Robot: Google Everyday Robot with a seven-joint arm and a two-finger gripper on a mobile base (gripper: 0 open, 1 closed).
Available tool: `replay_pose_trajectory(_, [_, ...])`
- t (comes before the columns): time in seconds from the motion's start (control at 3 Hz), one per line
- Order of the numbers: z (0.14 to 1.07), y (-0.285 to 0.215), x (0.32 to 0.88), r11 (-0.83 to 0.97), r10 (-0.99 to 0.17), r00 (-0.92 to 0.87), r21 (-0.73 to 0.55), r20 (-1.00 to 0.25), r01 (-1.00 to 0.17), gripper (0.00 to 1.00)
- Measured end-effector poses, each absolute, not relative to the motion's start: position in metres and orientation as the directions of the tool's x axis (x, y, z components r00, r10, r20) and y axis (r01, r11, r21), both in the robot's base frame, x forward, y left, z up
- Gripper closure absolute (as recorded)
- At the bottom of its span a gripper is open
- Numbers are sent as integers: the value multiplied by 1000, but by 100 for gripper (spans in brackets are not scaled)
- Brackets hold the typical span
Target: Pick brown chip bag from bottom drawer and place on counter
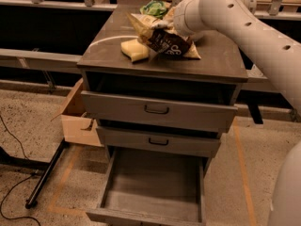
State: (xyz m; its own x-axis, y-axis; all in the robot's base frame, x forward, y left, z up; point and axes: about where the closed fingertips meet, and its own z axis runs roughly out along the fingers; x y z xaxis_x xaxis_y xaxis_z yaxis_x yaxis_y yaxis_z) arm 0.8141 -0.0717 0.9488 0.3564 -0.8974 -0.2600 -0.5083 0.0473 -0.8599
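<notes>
1. The gripper (165, 26) is over the counter (108, 55), about midway between the left and right edges and a little toward the far edge. It is pressed up against the upper part of the brown chip bag (167, 44).
2. The gripper is mostly hidden by the bag and by the pale arm (244, 27), so I cannot tell whether it is clamped on the bag or loose of it.
3. The brown chip bag is on the counter near its middle. Its right tan end lies on the surface, pointing toward the right edge, and its left tan end is tipped upward.
4. A yellow sponge (134, 50) lies on the counter just left of the bag, touching or very nearly touching it, on the side toward the left edge.
5. A green snack bag (155, 7) sits near the far edge, behind the brown one.
6. The bottom drawer (155, 182) stands pulled well out below the front edge.
7. The middle drawer (157, 141) and the top drawer (157, 109) are each drawn out a little, with a dark gap above each.
8. A cardboard box (77, 112) stands on the floor beside the cabinet's left side.
</notes>
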Motion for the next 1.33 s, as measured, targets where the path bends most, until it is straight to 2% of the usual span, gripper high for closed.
replay_pose_trajectory(0.33, [936, -70, 816, 72, -895, 335, -838, -294, -541, 13])
replay_pose_trajectory(0.67, [934, -78, 810, 105, -902, 293, -822, -315, -560, 0])
replay_pose_trajectory(1.33, [967, -123, 754, 105, -962, 163, -846, -220, -523, 0])
